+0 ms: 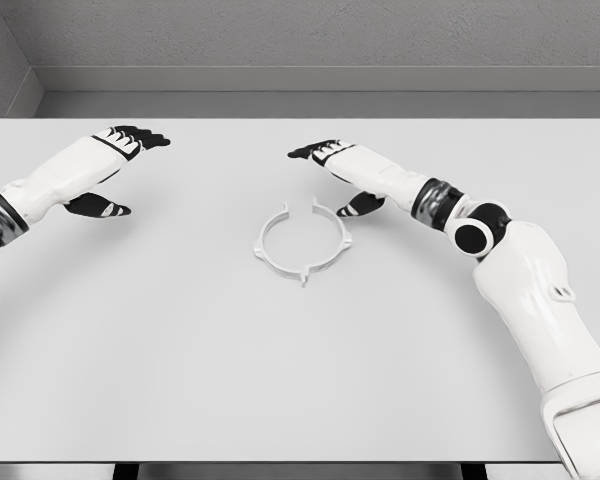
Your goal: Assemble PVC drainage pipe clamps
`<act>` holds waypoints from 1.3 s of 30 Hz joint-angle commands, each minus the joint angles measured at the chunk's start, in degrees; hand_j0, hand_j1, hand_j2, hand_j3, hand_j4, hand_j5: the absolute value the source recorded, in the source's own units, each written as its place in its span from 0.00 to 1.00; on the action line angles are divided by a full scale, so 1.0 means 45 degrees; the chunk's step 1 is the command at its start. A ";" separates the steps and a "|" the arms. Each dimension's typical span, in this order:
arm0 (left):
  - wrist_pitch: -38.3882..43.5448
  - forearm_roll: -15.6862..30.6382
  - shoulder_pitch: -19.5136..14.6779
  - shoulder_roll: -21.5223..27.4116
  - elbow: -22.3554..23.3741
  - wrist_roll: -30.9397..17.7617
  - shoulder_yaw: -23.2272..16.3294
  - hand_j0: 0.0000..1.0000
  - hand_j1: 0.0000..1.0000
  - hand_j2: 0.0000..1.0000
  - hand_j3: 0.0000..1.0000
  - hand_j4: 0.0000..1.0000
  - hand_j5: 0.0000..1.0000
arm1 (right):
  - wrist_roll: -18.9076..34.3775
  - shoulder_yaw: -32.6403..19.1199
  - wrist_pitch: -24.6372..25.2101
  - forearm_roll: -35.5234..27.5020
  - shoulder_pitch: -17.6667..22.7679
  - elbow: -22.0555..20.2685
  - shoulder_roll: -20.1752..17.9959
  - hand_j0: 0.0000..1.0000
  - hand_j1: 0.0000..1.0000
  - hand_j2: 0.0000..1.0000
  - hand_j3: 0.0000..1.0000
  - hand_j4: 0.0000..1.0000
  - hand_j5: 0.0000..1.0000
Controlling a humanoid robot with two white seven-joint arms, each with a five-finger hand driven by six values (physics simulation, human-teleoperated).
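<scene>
A white ring-shaped pipe clamp [303, 241] lies flat near the middle of the white table [180, 350], with small tabs on its rim and a gap at its far side. My right hand [332, 172] hovers just behind and to the right of the clamp, fingers spread and holding nothing; its thumb hangs close to the ring's far right rim. My left hand [120, 165] is far to the left over the table, open too, well apart from the clamp.
Beyond the table's back edge, past a strip of floor, is a grey wall [310, 40]. My right forearm and elbow [480, 232] stretch across the right side of the table.
</scene>
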 commanded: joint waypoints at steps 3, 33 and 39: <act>0.0007 0.0086 0.0000 0.0011 -0.0001 0.0008 0.0009 1.00 1.00 1.00 1.00 1.00 1.00 | -0.0004 0.0128 0.0016 -0.0065 -0.0019 0.0127 0.0070 1.00 1.00 1.00 1.00 1.00 1.00; 0.0007 0.0086 -0.0020 0.0011 0.0117 0.0008 0.0028 1.00 1.00 1.00 1.00 1.00 1.00 | -0.0043 -0.0575 0.0016 -0.0163 0.0488 -0.0732 -0.0496 1.00 1.00 1.00 1.00 1.00 1.00; 0.0007 0.0086 0.0000 0.0011 0.0117 0.0008 0.0126 1.00 1.00 1.00 1.00 1.00 1.00 | -0.0024 -0.0556 0.0016 -0.0104 0.0566 -0.0752 -0.0496 1.00 1.00 1.00 1.00 1.00 1.00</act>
